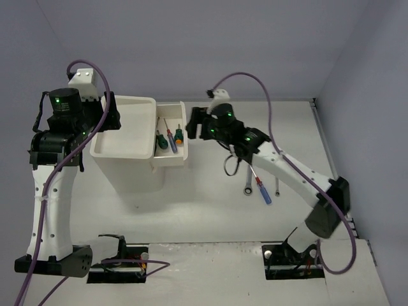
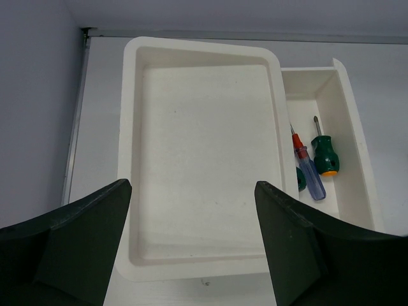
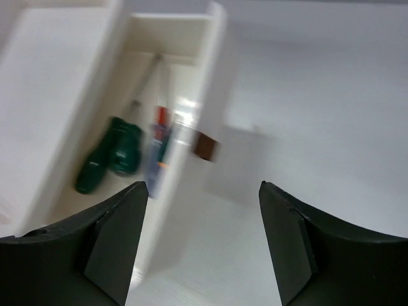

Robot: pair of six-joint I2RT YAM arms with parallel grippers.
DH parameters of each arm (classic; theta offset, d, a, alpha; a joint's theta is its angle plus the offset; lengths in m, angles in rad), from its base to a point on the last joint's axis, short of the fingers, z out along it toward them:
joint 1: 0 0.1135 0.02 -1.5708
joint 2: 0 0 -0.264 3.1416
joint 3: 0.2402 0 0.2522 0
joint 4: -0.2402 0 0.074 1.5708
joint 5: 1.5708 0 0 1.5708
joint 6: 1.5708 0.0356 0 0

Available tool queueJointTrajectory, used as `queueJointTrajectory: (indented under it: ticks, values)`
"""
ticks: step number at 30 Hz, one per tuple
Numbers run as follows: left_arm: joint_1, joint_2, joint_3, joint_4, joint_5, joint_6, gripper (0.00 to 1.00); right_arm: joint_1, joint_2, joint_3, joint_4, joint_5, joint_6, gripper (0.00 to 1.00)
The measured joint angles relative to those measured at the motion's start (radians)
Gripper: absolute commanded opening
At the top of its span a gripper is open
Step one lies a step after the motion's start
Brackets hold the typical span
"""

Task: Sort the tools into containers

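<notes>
White drawer [image 2: 357, 134] holds green screwdrivers [image 2: 326, 155] and a blue-handled screwdriver [image 2: 311, 175].

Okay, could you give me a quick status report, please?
Left gripper open over tray. Right gripper open beside drawer. Four screwdrivers in drawer. Wrench, blue screwdriver on table.

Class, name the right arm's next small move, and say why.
Probably swing the open, empty right hand over to the blue-handled screwdriver lying on the table: it is unsorted, while the white pull-out drawer beside the hand already holds four screwdrivers.
</notes>
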Motion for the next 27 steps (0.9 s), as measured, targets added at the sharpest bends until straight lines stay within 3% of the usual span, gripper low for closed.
queueJointTrajectory:
  ticks: [6,14,19,27]
  values:
    - [-0.003,0.009,0.01,0.0,0.002,0.0,0.75,-0.223,-0.258,-0.39,-0.055,0.064,-0.056,0.67]
    - [-0.007,0.029,0.025,0.0,0.004,0.0,0.75,-0.34,-0.349,-0.699,-0.144,0.078,-0.007,0.65]
    - [-0.011,0.035,0.025,0.0,0.007,0.0,0.75,-0.424,-0.351,-0.809,-0.163,0.078,0.04,0.64]
    - [-0.015,0.036,0.025,0.0,0.007,0.0,0.75,-0.434,-0.247,-0.822,-0.145,0.078,0.055,0.54]
